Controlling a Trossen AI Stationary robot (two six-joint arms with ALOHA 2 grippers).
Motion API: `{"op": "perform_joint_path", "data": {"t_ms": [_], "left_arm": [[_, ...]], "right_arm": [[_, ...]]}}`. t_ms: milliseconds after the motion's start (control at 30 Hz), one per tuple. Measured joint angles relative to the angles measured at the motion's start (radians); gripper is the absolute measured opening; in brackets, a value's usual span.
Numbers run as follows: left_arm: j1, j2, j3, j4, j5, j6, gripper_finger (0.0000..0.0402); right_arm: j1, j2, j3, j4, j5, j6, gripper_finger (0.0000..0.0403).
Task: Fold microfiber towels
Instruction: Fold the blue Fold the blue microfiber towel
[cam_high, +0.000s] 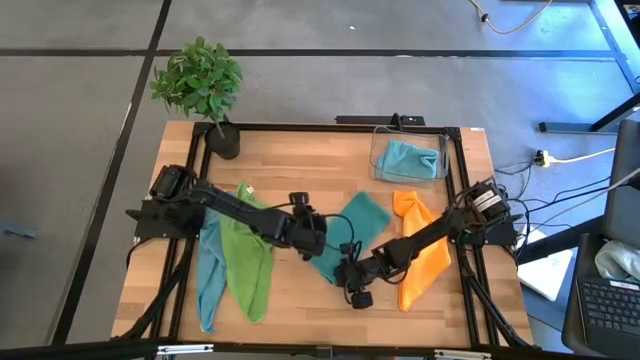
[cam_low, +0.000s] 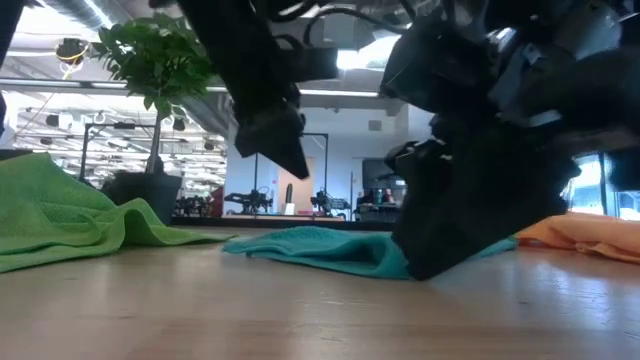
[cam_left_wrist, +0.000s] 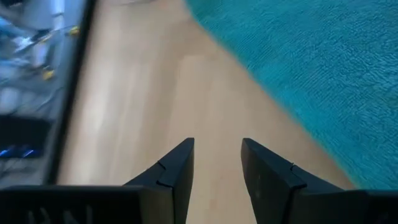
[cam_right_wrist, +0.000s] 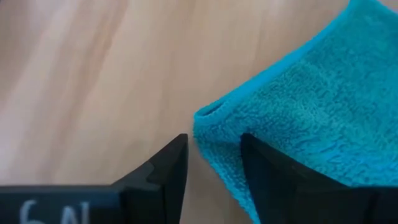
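A teal towel lies flat on the middle of the wooden table. My left gripper is open above bare wood at the towel's left edge, raised off the table. My right gripper is open and low at the towel's near corner. A lime green towel and a light blue towel lie at the left. An orange towel lies at the right. Another light blue towel sits in the clear bin. My right gripper comes slanting down from the right at the teal towel's doubled near corner. One finger stands over the cloth and the other over bare wood. The towel lies on the table. I cannot tell whether the fingers touch it.
A potted plant stands at the far left corner. The clear plastic bin stands at the far right. Bare wood shows along the near edge and at the far middle. A black frame borders the table.
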Motion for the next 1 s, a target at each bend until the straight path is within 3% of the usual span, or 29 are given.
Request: {"op": "perform_joint_path", "data": {"t_ms": [233,467,633,1000], "left_arm": [[-0.005,0.002,-0.1,0.282,0.259,0.144,0.0126],[-0.067,0.002,-0.118,0.323,0.291,0.162,0.0126],[-0.098,0.019,-0.116,0.409,0.421,0.176,0.0126],[-0.088,0.105,-0.113,0.343,0.43,0.206,0.0126]], "right_arm": [[0.056,0.0,0.001,-0.031,0.086,0.103,0.0152],[0.091,0.002,0.0,-0.045,0.167,0.19,0.0152],[0.096,0.002,-0.001,-0.049,0.18,0.247,0.0152],[0.131,0.002,-0.002,-0.05,0.191,0.335,0.0152]]}}
